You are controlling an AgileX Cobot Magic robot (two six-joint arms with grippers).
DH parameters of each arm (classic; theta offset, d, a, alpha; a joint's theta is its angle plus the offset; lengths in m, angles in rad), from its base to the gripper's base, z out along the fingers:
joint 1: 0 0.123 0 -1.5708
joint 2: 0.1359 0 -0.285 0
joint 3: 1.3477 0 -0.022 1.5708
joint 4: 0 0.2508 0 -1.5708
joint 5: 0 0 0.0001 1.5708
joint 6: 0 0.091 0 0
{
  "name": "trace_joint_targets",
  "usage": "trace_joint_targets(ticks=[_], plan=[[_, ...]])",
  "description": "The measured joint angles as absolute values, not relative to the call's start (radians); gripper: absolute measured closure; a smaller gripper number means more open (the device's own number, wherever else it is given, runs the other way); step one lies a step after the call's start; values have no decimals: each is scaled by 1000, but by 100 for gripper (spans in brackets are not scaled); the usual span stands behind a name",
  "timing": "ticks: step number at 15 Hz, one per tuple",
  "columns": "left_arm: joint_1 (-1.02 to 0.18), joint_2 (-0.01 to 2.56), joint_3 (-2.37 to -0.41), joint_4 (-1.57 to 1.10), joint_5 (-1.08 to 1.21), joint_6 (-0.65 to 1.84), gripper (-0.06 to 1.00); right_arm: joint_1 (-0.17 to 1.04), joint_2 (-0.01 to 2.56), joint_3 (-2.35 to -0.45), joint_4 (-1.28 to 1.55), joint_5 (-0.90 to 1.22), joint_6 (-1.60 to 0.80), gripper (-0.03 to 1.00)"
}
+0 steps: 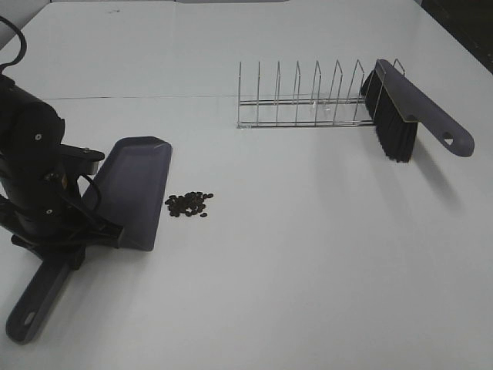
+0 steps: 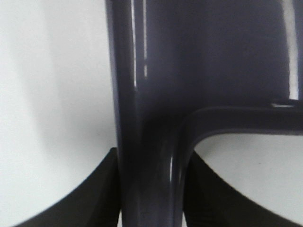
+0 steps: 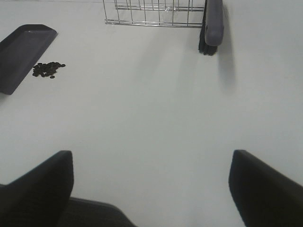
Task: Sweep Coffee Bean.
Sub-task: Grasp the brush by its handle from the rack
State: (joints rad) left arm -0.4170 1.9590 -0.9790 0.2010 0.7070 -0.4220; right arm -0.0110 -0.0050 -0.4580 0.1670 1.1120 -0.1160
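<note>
So far only the setup looks done: the left gripper (image 2: 151, 208) pinches the handle of the dustpan (image 1: 135, 185), which lies at the left of the exterior view with its open edge just beside the coffee bean (image 1: 189, 203) pile, left of centre on the table (image 1: 308, 262). Nothing is swept yet, I judge: every bean sits outside the pan, the brush (image 1: 400, 108) leans on the wire rack (image 1: 300, 104) at upper right, and the right gripper (image 3: 151, 189) has its fingers spread, empty.
</note>
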Motion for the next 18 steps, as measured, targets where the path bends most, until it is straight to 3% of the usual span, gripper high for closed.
trace_joint_targets(ticks=[7, 18], plan=[[-251, 1956, -980, 253, 732, -241, 63, -11, 198, -595, 90, 1123, 75, 22], [-250, 1956, -980, 250, 721, -197, 63, -11, 1218, -1229, 56, 1220, -15, 22]])
